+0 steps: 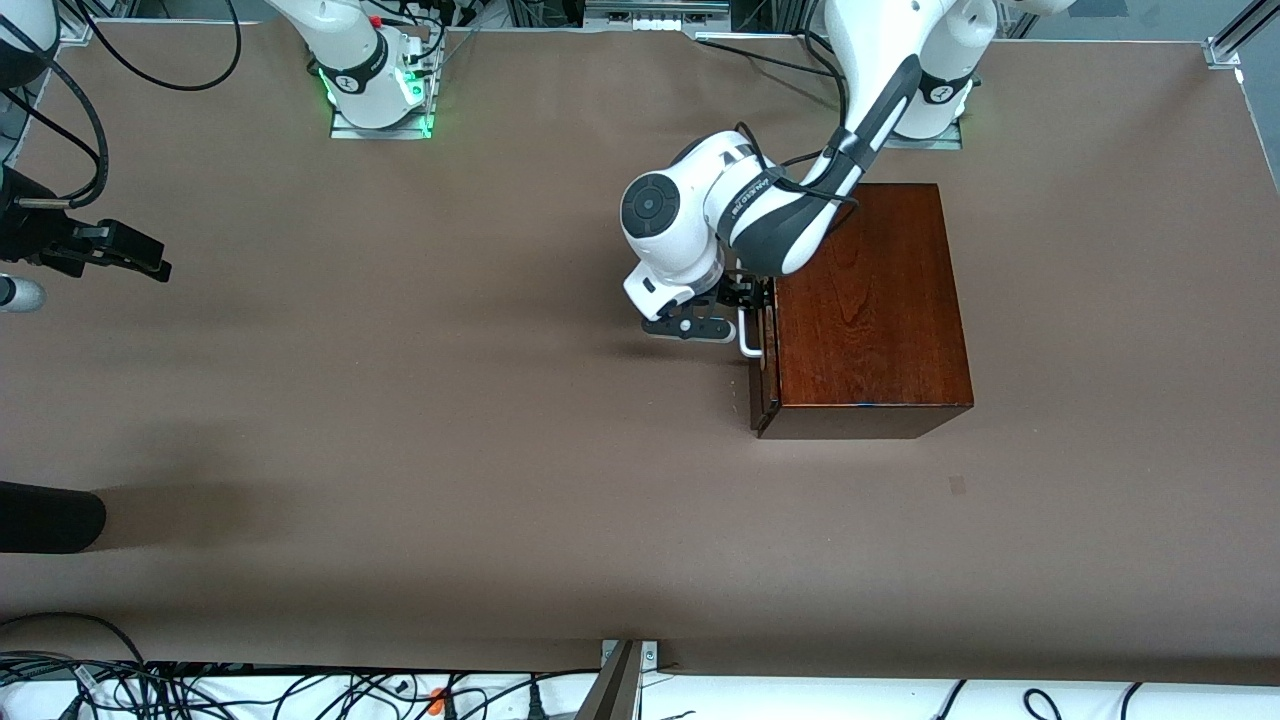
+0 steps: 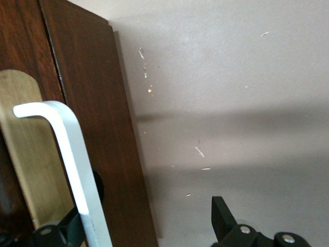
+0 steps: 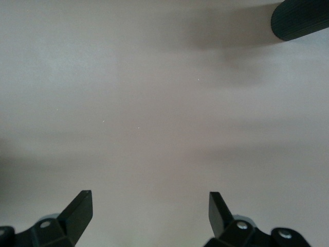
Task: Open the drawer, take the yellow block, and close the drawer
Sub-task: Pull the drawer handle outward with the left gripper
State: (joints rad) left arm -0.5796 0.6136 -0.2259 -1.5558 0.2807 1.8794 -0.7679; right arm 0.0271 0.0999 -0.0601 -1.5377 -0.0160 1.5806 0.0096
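Left gripper (image 1: 742, 318), fingers apart around the drawer (image 1: 765, 385) handle (image 1: 749, 334); drawer hardly opened, block unseen. Right gripper (image 3: 149, 213) waits open.

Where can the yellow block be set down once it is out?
Bare tabletop spreads from the drawer front toward the right arm's end, and between the box and the front camera. It is crowded at the handle, where the left gripper sits with open fingers. The right gripper waits open.
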